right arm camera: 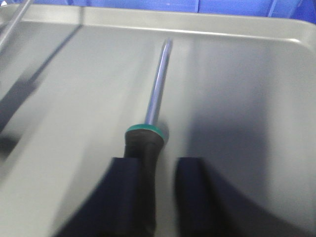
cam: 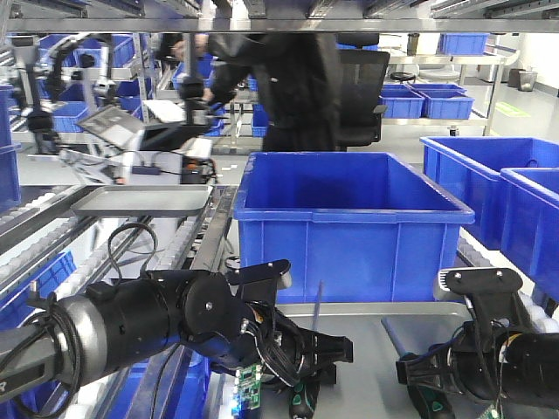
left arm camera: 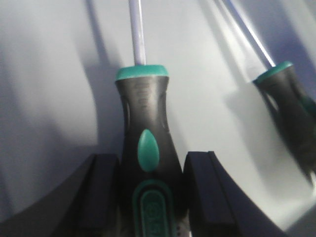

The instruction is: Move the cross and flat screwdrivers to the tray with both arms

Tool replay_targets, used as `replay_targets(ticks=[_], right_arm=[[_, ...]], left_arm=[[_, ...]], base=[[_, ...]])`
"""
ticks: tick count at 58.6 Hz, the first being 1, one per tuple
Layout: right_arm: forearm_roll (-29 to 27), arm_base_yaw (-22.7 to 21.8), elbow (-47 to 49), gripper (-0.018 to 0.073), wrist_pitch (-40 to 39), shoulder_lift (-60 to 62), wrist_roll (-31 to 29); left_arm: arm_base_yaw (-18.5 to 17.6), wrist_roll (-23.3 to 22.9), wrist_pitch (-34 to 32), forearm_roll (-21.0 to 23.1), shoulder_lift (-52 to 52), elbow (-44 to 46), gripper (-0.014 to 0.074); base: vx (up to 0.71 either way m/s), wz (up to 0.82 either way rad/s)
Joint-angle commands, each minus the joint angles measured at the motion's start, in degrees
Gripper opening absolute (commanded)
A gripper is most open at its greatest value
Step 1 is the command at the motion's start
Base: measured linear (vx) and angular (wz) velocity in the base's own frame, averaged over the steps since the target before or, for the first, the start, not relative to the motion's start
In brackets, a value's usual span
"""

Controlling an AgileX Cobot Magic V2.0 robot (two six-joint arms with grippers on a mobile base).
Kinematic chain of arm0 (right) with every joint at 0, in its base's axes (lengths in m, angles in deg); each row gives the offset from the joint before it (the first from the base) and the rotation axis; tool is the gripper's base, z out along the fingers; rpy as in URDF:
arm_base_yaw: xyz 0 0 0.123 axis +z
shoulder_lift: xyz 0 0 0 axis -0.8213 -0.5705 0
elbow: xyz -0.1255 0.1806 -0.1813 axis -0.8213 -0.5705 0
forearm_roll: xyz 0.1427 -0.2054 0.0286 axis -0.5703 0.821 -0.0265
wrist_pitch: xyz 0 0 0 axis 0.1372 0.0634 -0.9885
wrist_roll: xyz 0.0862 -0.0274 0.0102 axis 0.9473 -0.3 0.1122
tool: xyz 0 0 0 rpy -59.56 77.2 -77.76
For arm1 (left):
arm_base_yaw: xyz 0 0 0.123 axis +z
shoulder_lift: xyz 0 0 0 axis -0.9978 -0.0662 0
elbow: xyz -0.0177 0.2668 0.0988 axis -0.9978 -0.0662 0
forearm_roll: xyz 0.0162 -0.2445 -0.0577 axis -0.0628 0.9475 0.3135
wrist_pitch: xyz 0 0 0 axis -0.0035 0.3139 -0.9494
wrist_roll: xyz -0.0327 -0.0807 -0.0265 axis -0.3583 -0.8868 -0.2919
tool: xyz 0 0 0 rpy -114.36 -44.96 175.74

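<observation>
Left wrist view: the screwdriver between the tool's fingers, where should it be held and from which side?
Grip the screwdriver on its thick black-and-green handle, near the waist below the green collar, not the thin shaft. Come from the butt end, fingers on either side, as the left tool already sits.

1. The left end effector [left arm camera: 150, 197] straddles one screwdriver's handle [left arm camera: 148, 153], its shaft pointing away over the tray [left arm camera: 44, 108].
2. A second screwdriver [left arm camera: 291, 113] lies to the right of the first, apart from it.
3. The right end effector [right arm camera: 157, 192] has that second screwdriver between its fingers [right arm camera: 197, 197], inside the tray, short of the far rim.
4. A large bin [cam: 349, 218] stands behind both arms.
5. Another tray [cam: 144, 201] sits left of the bin, farther back.
</observation>
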Motion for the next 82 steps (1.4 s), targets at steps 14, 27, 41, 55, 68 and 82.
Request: replay_targets(ticks=[14,27,41,55,68,82], right_arm=[[0.4,-0.2,1.8,0.0355,-3.5,1.8,-0.6],[0.9,-0.2,1.8,0.0355,-1.2,2.8,-1.6],[1.0,-0.2,1.8,0.0344,3.7,8.7,-5.1],[0.7,-0.2,1.8,0.0186,6.7,20.2,-4.2],[1.1,-0.2,0.4,-0.0013,9.3,33.3,-4.6],[3.7,-0.2,-12.6,-0.0011,3.8,54.3,-4.6]], left_arm=[[-0.1,0.0,-1.2,1.0,4.4,1.9,0.0493],[-0.1,4.5,-0.6,-0.1,8.1,1.9,0.0491],[-0.1,4.7,3.7,-8.0,14.5,1.9,0.0426],[-0.2,4.7,8.0,-18.3,20.8,1.7,0.0057],[-0.2,4.8,1.5,-23.3,28.7,-6.7,-0.0005],[-0.2,5.6,-18.1,-23.3,45.8,-30.8,-0.0003]], base=[[0.0,0.0],[0.0,0.0],[0.0,0.0],[0.0,0.0],[0.0,0.0],[0.0,0.0]])
